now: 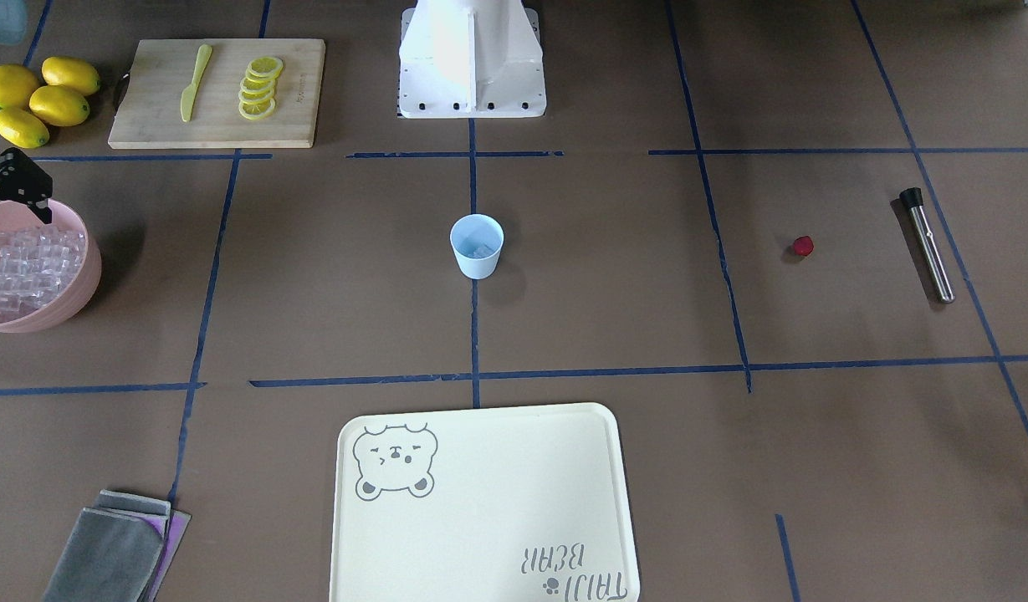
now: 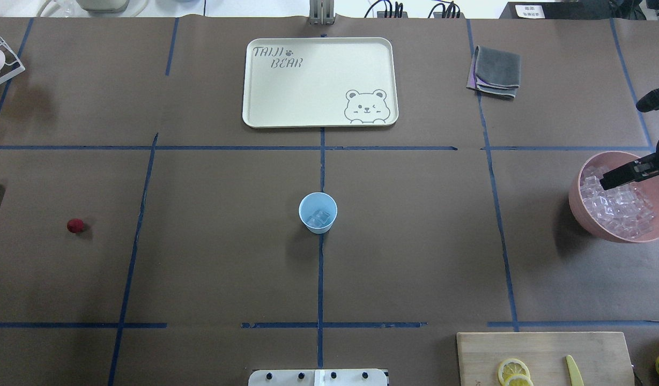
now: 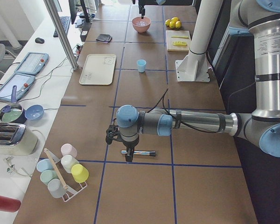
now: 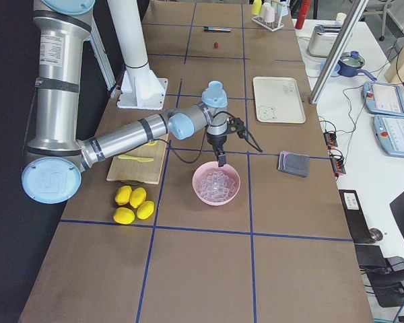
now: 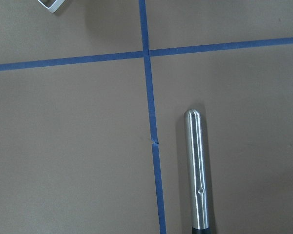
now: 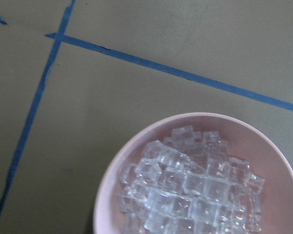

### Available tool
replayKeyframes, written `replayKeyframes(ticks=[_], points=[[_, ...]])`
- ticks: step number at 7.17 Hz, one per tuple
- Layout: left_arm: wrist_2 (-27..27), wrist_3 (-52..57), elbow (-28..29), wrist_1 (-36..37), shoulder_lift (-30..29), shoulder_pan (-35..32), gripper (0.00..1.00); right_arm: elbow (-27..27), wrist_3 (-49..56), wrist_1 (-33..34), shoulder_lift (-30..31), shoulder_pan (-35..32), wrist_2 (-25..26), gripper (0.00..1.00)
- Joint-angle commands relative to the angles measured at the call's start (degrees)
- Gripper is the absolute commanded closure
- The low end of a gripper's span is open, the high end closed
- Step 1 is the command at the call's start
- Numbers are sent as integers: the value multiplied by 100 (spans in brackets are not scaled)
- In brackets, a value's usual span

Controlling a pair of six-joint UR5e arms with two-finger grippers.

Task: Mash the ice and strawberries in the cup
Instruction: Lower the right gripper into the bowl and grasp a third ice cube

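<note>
The light blue cup [image 1: 477,245] stands upright at the table's middle, with a few clear ice cubes [image 2: 318,217] in it. The tiny red strawberry [image 1: 803,246] lies alone on the table on my left side, and also shows in the overhead view [image 2: 75,225]. My right gripper [image 2: 608,181] hangs over the rim of the pink bowl [image 2: 586,214], which is full of ice cubes [image 6: 185,195]; the gripper is open. My left gripper [image 3: 129,156] hangs above a steel muddler [image 5: 198,170], far from the cup; the gripper is open.
A cream bear tray [image 2: 254,115] lies beyond the cup. A folded grey cloth [image 2: 497,71] lies at the far right. A cutting board [image 1: 145,125] with lemon slices [image 1: 258,88] and a yellow knife [image 1: 194,84] lies by the robot base, with whole lemons [image 1: 41,100] beside it.
</note>
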State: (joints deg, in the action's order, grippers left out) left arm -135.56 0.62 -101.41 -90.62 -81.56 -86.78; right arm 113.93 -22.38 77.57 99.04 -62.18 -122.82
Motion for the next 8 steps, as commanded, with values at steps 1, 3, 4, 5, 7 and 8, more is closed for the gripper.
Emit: replayKeyframes(ticks=[1, 3, 4, 5, 7, 8], points=[[-5, 0, -10, 0, 0, 3, 0, -747, 59, -618, 63, -13, 38, 0], [-5, 0, -11, 0, 0, 3, 0, -1108, 41, -769, 19, 152, 126, 1], [-5, 0, -11, 0, 0, 3, 0, -1249, 24, -770, -94, 189, 187, 1], [-5, 0, -19, 0, 0, 3, 0, -1242, -46, -770, -252, 198, 179, 3], [-5, 0, -46, 0, 0, 3, 0, -1250, -170, -770, -280, 303, 197, 9], [-5, 0, -46, 0, 0, 3, 0, -1242, -170, -770, -237, 303, 197, 9]])
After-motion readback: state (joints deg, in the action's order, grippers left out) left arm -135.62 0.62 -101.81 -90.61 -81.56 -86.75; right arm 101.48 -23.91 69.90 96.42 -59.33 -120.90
